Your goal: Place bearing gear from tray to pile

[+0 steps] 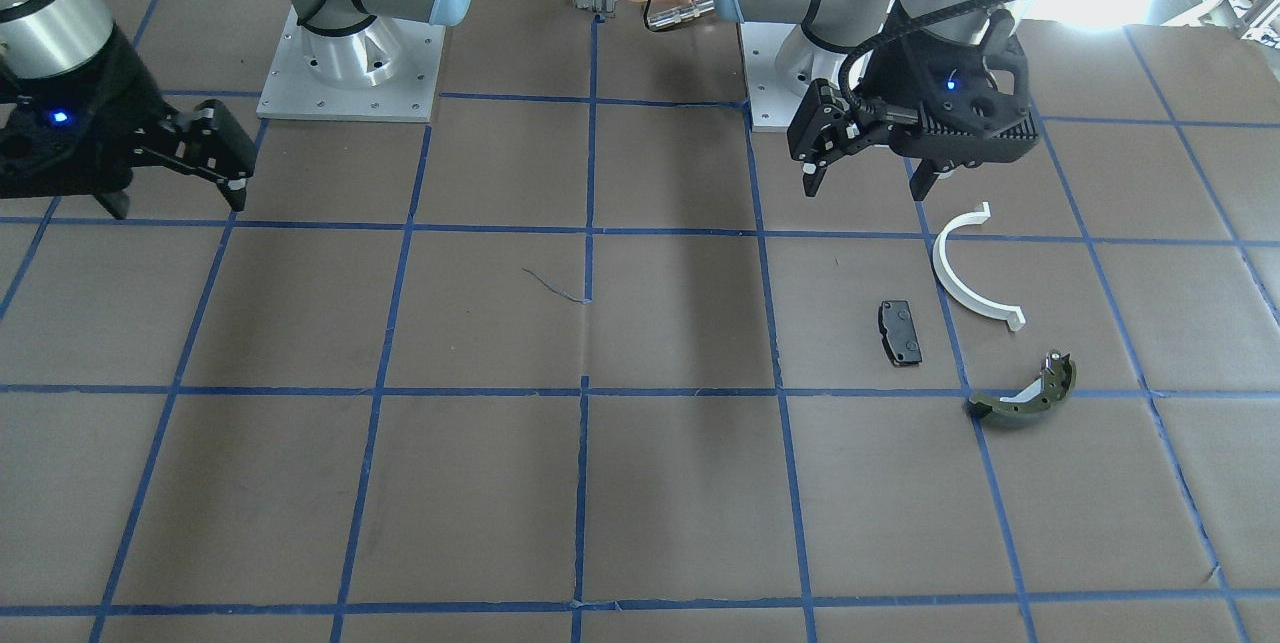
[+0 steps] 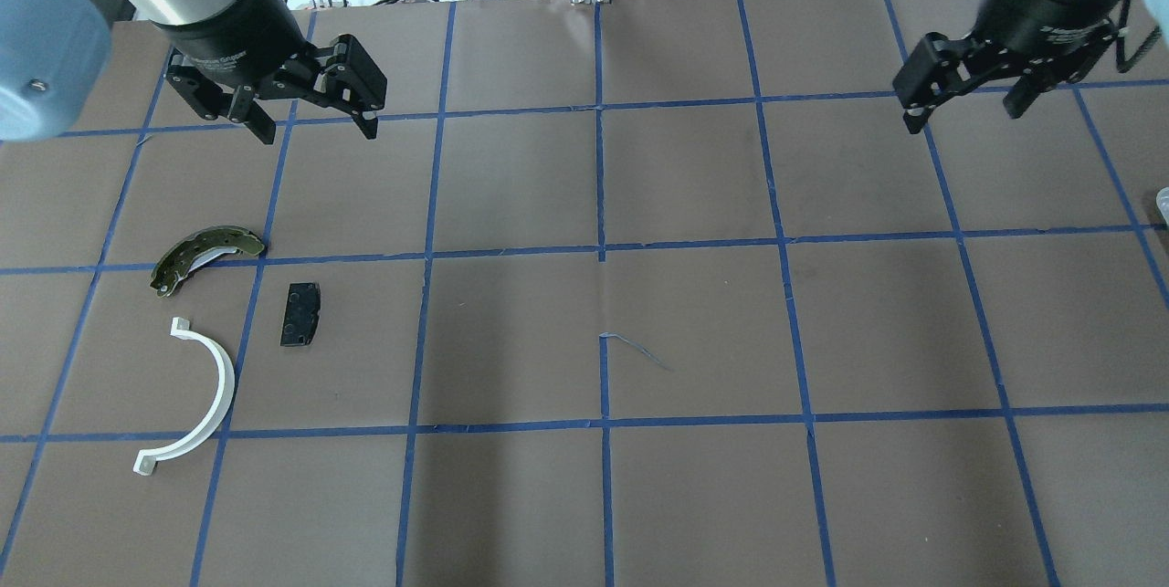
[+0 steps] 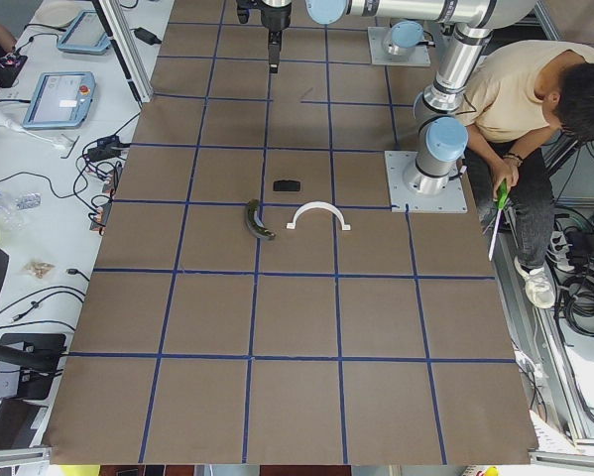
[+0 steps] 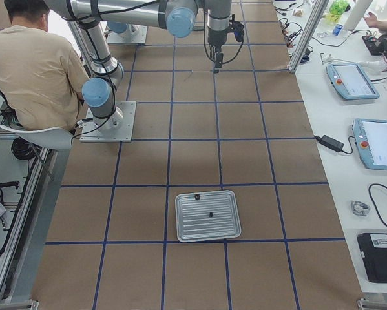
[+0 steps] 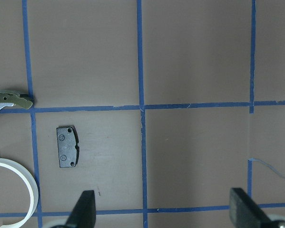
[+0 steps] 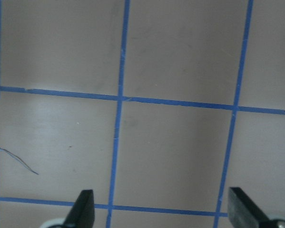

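Note:
The pile lies on the table on my left side: a white plastic half-ring (image 2: 208,395), a flat black pad (image 2: 300,315) and an olive-green brake shoe (image 2: 203,251). My left gripper (image 2: 315,126) hangs open and empty above the table beyond the pile; its wrist view shows the black pad (image 5: 67,147) below. My right gripper (image 2: 963,112) is open and empty over bare table. The metal tray (image 4: 187,226) shows only its edge in the top view and whole in the exterior right view, nearer that camera than my right gripper (image 4: 217,58). Two small dark parts lie on it, too small to identify.
The table is brown paper with a blue tape grid (image 2: 601,249). A thin loose thread (image 2: 639,350) lies near the middle. A seated operator (image 4: 31,64) is behind the arm bases. Control tablets (image 4: 351,81) and cables sit on side benches.

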